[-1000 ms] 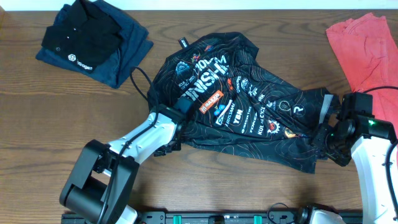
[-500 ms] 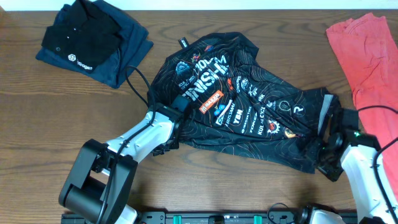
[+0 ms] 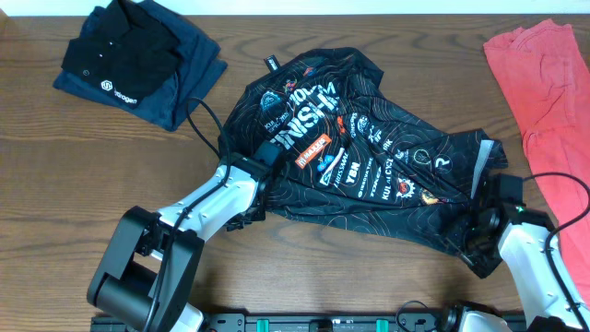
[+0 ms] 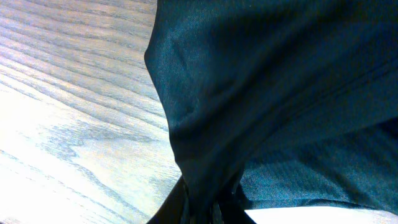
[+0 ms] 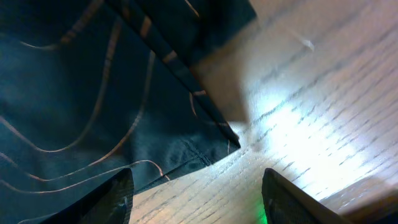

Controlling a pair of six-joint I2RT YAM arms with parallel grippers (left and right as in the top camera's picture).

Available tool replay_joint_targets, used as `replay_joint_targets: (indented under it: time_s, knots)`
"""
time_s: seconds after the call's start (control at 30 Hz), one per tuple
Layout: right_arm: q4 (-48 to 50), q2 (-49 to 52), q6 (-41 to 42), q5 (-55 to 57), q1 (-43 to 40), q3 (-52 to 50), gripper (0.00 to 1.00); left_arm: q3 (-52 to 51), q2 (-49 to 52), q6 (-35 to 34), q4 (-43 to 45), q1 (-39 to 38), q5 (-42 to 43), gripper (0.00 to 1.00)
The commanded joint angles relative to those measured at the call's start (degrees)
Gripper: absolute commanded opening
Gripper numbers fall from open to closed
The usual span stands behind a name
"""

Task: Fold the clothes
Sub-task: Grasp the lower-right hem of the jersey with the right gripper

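Observation:
The clothes, a black jersey (image 3: pixel 369 152) with orange-white contour lines and sponsor logos, lie spread and rumpled across the table's middle. My left gripper (image 3: pixel 265 159) is at the jersey's left edge, shut on a pinch of its dark fabric (image 4: pixel 249 93), which rises from between the fingers (image 4: pixel 208 208). My right gripper (image 3: pixel 474 242) stands open low over the jersey's lower right corner. In the right wrist view, one finger (image 5: pixel 118 196) is over the fabric and the other (image 5: pixel 289 199) over bare wood, with the hem corner (image 5: pixel 230 142) ahead between them.
A black polo (image 3: pixel 120 51) lies on a folded navy garment (image 3: pixel 189 74) at the back left. A coral-red garment (image 3: pixel 544 83) lies along the right edge. The left arm's cable (image 3: pixel 198 115) loops over the table beside the jersey.
My right gripper has moved toward the table's front edge, down along the jersey's right side to its lower corner. The left gripper has stayed shut on the fabric, almost still.

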Motion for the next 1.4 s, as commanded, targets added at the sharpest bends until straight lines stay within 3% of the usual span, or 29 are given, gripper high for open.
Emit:
replay_joint_targets:
  time_s: [0.0, 0.13, 0.5, 0.77, 1.0, 1.27, 1.37]
  knots:
    - [0.1, -0.3, 6.2, -0.6, -0.6, -1.2, 0.64, -0.5, 0.5, -0.7, -0.1, 0.3, -0.9, 0.11]
    - [0.4, -0.3, 10.7, -0.5, -0.6, -2.1, 0.64, -0.5, 0.5, -0.7, 0.0, 0.3, -0.9, 0.11]
    - [2.6, -0.3, 13.0, 3.3, -0.6, -2.7, 0.63, -0.5, 0.5, -0.7, 0.0, 0.3, -0.9, 0.11]
    - [3.7, -0.3, 16.2, 6.5, -0.6, -4.5, 0.50, -0.5, 0.5, -0.7, 0.0, 0.3, -0.9, 0.11]
    - [8.5, -0.3, 16.2, 5.7, -0.6, -7.8, 0.49, -0.5, 0.5, -0.7, 0.0, 0.3, -0.9, 0.11]
    - [9.1, -0.3, 17.0, 5.7, -0.6, -7.8, 0.31, -0.5, 0.5, -0.7, 0.0, 0.3, -0.9, 0.11]
    - [9.1, -0.3, 17.0, 5.7, -0.6, -7.8, 0.11, -0.5, 0.5, -0.7, 0.0, 0.3, -0.9, 0.11]
